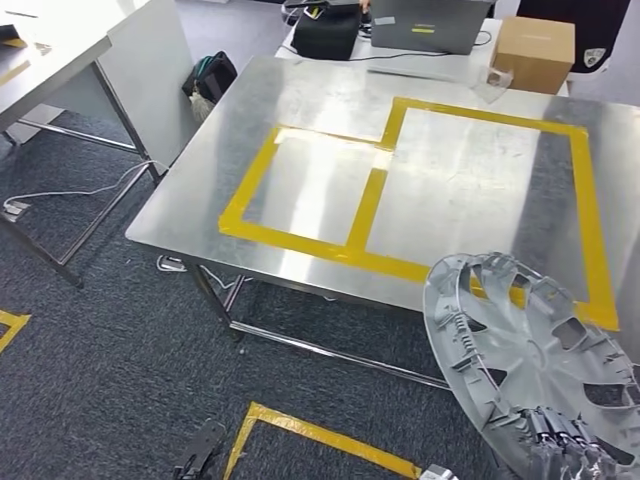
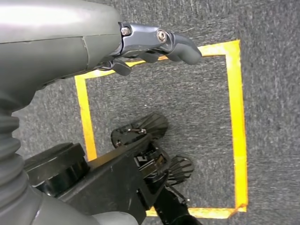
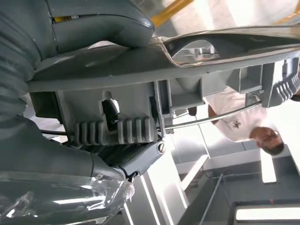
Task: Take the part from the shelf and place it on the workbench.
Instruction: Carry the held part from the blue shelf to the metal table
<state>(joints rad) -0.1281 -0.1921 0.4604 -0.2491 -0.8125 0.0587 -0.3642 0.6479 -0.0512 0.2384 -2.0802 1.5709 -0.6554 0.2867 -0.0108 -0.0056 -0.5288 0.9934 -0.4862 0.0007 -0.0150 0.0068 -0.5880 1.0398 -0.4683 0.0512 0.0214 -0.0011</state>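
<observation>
Head view: I carry the hubcap, a grey plastic wheel cover with spokes and cut-outs, at about 5 o'clock in the picture, tilted, its upper rim overlapping the near right corner of the desk but, as far as I can tell, not resting on it. My right hand grips the cover at its lower rim; the right wrist view shows the thumb pressed on one face and the darker fingers hooked under the ribbed clips on the back, so the rim is pinched between them. My left hand hangs over the carpet and a yellow tape square, fingers loosely curled, holding nothing. I judge the cover light and fairly stiff but springy, with a smooth face that could slip and clips that could snap; the ribbed rim is the sound place to hold. The yellow-taped boxes lie at about 10 to 11 o'clock of the cover.
</observation>
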